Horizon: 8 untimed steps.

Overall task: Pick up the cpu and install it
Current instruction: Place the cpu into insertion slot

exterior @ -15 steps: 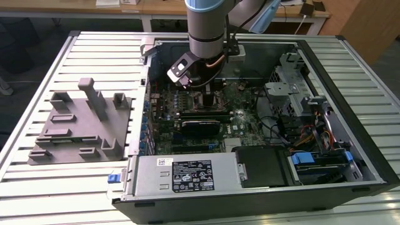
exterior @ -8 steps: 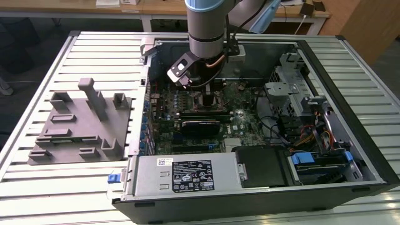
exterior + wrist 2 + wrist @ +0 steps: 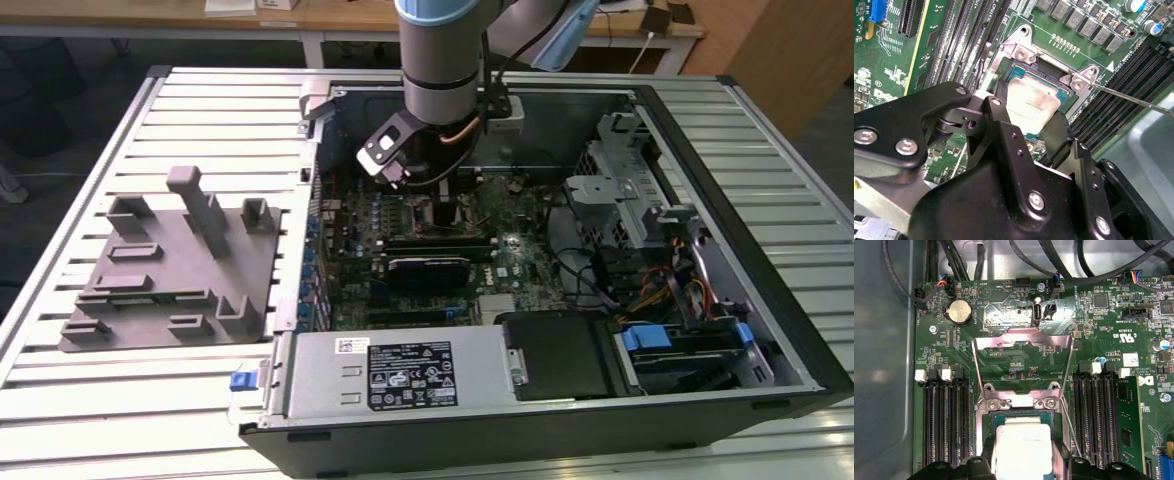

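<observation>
Here, on the slatted metal bench (image 3: 200, 120), an open black computer case (image 3: 741, 200) exposes the green motherboard (image 3: 954, 365) and its open steel-framed socket (image 3: 1019, 402). The black gripper (image 3: 1029, 127) has its jaws narrowed, seemingly clasping the silver-topped square cpu (image 3: 1021, 447) by opposite edges over that socket. Seating looks to be in hand, calling for level, square lowering.

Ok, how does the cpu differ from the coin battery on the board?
The cpu is square; the coin battery is round. The cpu looks larger than the battery. The cpu sits at the socket; the battery sits apart on the green board. Both are flat with silver tops.
</observation>
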Each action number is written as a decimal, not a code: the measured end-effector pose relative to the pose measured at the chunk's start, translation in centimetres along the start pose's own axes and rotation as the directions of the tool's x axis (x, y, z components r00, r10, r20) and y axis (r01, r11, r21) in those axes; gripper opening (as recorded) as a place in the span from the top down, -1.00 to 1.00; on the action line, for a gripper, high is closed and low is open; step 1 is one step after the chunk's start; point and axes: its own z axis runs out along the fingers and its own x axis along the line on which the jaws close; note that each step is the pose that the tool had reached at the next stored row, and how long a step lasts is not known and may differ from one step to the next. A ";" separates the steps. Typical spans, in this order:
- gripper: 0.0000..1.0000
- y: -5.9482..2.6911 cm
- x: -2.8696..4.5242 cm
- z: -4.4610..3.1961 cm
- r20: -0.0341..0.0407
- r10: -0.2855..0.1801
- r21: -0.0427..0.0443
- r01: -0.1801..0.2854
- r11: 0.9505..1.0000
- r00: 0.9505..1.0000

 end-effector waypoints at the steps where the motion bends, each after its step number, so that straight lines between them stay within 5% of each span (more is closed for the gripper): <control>1: -0.07 0.00 0.00 0.00 0.000 0.000 0.000 0.000 1.000 1.000; 8: -0.22 0.00 0.00 -0.02 0.000 0.000 0.000 0.000 1.000 1.000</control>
